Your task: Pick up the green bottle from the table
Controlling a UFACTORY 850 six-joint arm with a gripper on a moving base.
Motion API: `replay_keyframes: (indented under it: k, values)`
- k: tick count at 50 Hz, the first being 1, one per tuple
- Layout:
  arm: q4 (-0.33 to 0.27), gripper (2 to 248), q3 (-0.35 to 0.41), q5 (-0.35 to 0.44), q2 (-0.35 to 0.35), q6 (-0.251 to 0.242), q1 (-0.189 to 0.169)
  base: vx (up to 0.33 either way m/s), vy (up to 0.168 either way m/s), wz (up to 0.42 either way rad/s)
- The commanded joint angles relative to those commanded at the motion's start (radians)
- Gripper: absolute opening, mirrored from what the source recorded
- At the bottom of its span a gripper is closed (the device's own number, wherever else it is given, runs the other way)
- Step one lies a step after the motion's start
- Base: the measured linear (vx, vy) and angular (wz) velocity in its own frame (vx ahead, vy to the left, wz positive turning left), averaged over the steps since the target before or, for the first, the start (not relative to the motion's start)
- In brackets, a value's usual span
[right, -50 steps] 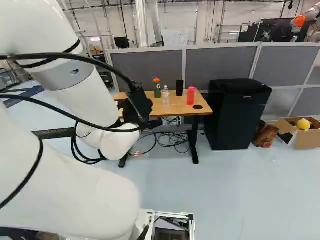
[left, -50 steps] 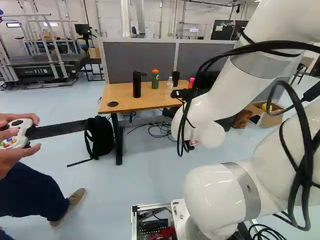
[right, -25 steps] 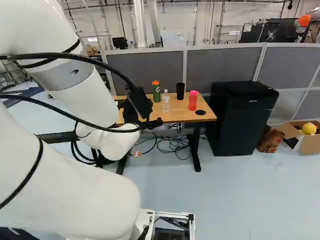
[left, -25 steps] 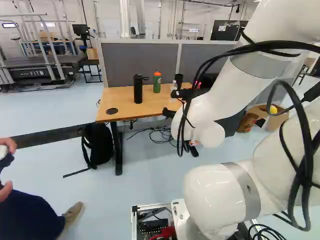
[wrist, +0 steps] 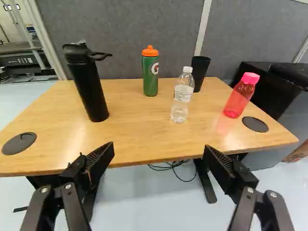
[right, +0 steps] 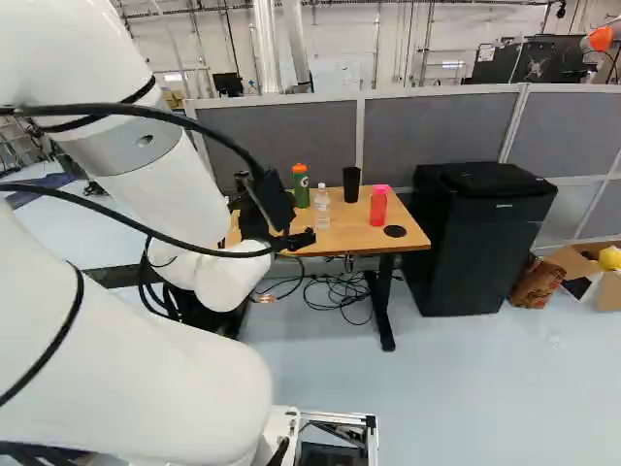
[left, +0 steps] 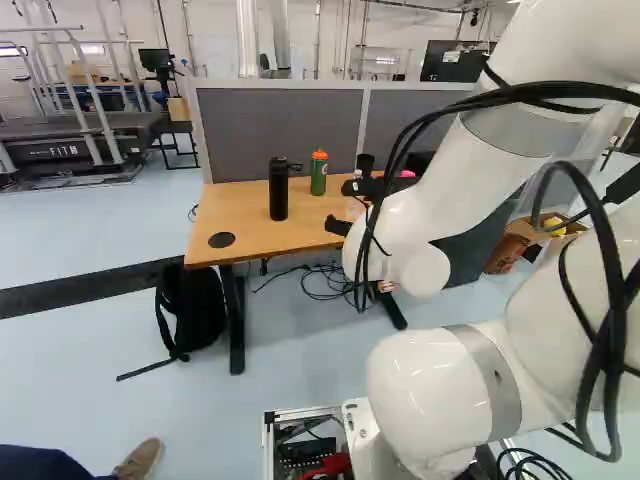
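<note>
Wood-topped surface [wrist: 139, 137], light brown, on black legs, pushed up near grey partition panels [right: 427, 141]. Green bottle [wrist: 150, 77] with orange cap: upright near the far edge of the surface, partition behind it, black bottle [wrist: 87, 84] on one side, clear bottle [wrist: 181, 98] on the other. Clear bottle stands nearer the arm than the green one. Black cup [wrist: 199, 72] just behind the clear bottle. Pink bottle [wrist: 237, 98] near the end of the surface by the black cabinet [right: 480, 238]. Two round black inserts in the top: one [wrist: 19, 143] near the black bottle's end, one [wrist: 255, 124] beside the pink bottle.

Fingers [left: 338, 226] wide apart, nothing between them touched. Wrist view has the fingers [wrist: 99, 161] short of the near edge, green bottle ahead, across the surface.

Room: pale blue-grey floor [right: 446, 388]. Loose cables [right: 335, 296] under the surface. Black backpack [left: 195, 310] on the floor by one leg, at the left of the left base view. Brown bag [right: 536, 282] beside the cabinet, then an open cardboard box [right: 608, 291] with a yellow item [right: 610, 258] in it. Treadmill [left: 70, 150] with metal rails, well apart, at the left of the left base view. Far top right of the right base view, partly cut off: probably another robot [right: 601, 39], orange joint showing.
</note>
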Motion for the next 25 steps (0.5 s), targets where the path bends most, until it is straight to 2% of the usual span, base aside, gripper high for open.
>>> replay_keyframes:
  k: [25]
  values:
    - [0.0,247,0.0,0.0,0.0,0.0,0.0,0.196,0.034,-0.023]
